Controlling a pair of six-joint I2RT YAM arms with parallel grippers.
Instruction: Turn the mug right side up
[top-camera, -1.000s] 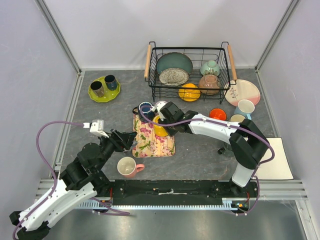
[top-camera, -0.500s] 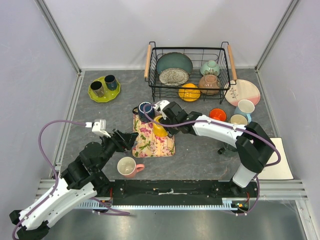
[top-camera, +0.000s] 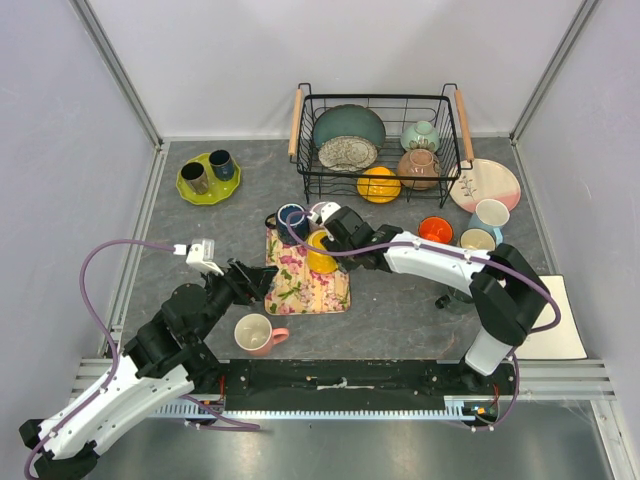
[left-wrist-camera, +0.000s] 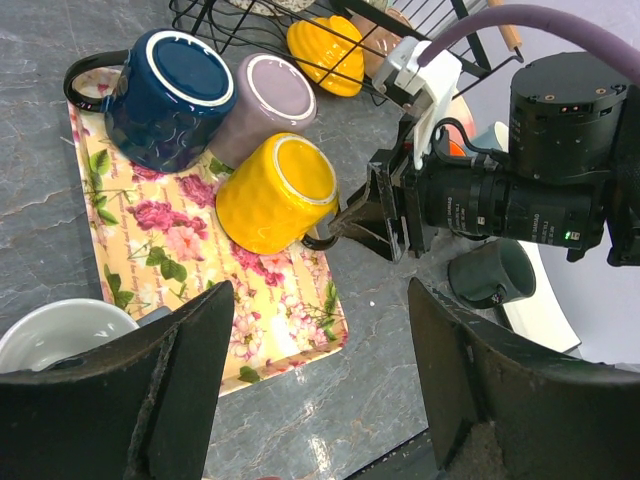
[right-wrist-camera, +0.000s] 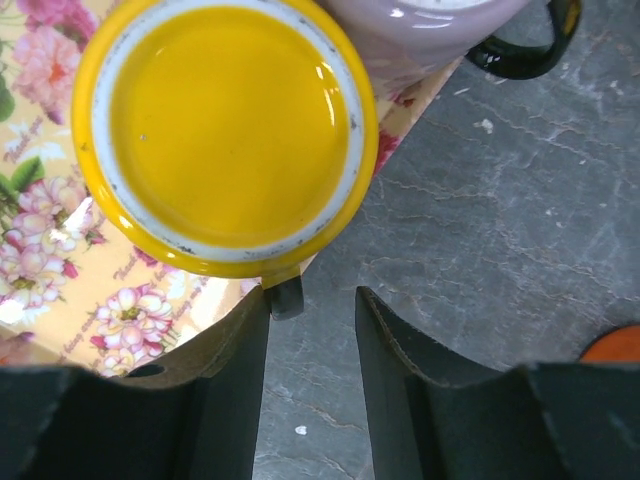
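A yellow mug (top-camera: 320, 256) stands upside down on a floral tray (top-camera: 300, 292), beside an upside-down navy mug (top-camera: 291, 220). All three show in the left wrist view: yellow mug (left-wrist-camera: 275, 190), navy mug (left-wrist-camera: 165, 95), tray (left-wrist-camera: 160, 240). A lilac mug (left-wrist-camera: 265, 105) lies between the two mugs. My right gripper (right-wrist-camera: 312, 300) is open at the yellow mug (right-wrist-camera: 225, 130), and the mug's dark handle stub (right-wrist-camera: 285, 298) sits in the gap against one finger. It also shows in the top view (top-camera: 330, 235). My left gripper (left-wrist-camera: 318, 290) is open and empty above the tray's left edge.
An upright pale mug (top-camera: 255, 332) stands just in front of the tray. A black dish rack (top-camera: 375, 97) with bowls is at the back. A green plate (top-camera: 207, 182) with two cups is at the far left. An orange bowl (top-camera: 435, 228), a pink plate (top-camera: 485, 185) and a dark cup (left-wrist-camera: 490, 272) are at the right.
My right gripper has shifted slightly to the right along the yellow mug. My left arm has barely moved. The mugs have not moved.
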